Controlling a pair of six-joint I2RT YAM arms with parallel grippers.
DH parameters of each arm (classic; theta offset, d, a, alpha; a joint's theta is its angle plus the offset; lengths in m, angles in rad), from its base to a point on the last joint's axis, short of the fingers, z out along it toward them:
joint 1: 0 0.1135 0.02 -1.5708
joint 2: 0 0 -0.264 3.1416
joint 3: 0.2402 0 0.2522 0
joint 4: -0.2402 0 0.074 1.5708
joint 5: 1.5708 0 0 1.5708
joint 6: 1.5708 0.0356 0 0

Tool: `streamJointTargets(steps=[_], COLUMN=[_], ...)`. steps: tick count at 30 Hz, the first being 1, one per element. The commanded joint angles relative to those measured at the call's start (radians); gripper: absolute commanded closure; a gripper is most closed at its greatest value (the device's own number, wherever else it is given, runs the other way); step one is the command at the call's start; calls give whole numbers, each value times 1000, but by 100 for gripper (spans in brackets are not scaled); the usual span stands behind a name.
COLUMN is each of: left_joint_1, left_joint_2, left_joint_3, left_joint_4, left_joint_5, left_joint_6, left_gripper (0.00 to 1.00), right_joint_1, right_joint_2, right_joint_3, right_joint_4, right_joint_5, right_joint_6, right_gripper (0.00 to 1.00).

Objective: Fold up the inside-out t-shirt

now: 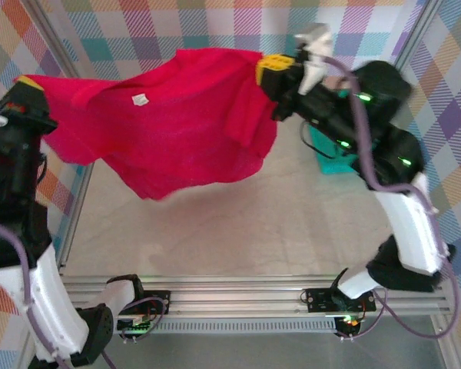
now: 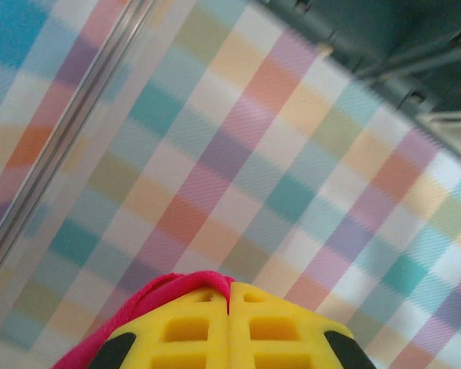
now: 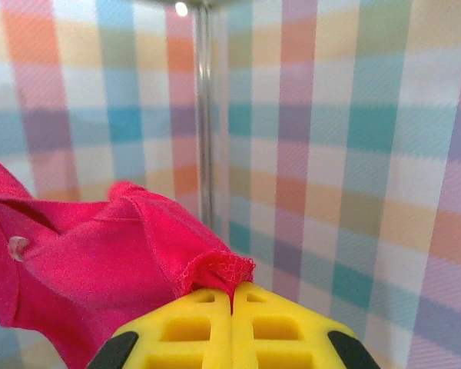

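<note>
1. The left hand (image 1: 24, 83) is clenched on the t-shirt (image 1: 177, 123). In the left wrist view its 2 yellow fingers (image 2: 184, 330) meet along a closed seam. A thin fold of red cloth is pinched at their tips and trails off down the left side.
2. The right hand (image 1: 275, 69) is clenched on the t-shirt too. In the right wrist view a stitched hem bunches exactly where its 2 yellow fingers (image 3: 280, 330) press together, and the rest of the cloth spreads away to the left.
3. The t-shirt hangs in the air between the 2 hands, stretched across the far half of the tabletop (image 1: 238, 231). Its middle sags in a deep belly with a soft shadow below. From above I cannot tell whether the lowest fold touches the surface.
4. A small white neck tag (image 1: 140, 99) faces up on the left part of the cloth.
5. The left arm (image 1: 31, 284) rises from its near-left base, with its black forearm reaching to the far left edge beside the frame post.
6. The right arm (image 1: 411, 223) leans outward from its near-right base and bends at the elbow. From there it reaches back leftward, so its hand points toward the middle of the far side.
7. Both wrist views look onto the checked backdrop (image 3: 353, 154).
</note>
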State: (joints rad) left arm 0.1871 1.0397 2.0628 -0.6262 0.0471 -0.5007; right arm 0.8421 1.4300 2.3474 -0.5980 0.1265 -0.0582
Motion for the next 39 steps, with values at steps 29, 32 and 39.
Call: streamJointTargets(steps=[29,32,39], left_joint_1=[-214,-219,-234], left_joint_2=[971,1114,1230], left_joint_3=[-252,-131,-72], left_joint_4=[339,303,327], left_joint_5=[-51,-51,-43], left_joint_6=[24,24,16], left_gripper=[100,100,100], right_joint_1=[-448,-471,-484], right_joint_2=[588,720,878], right_joint_3=[-495,-380,-227], right_joint_4=[293,251,215], right_joint_5=[55,39,-7], right_joint_6=[177,198,233], right_gripper=[100,100,100])
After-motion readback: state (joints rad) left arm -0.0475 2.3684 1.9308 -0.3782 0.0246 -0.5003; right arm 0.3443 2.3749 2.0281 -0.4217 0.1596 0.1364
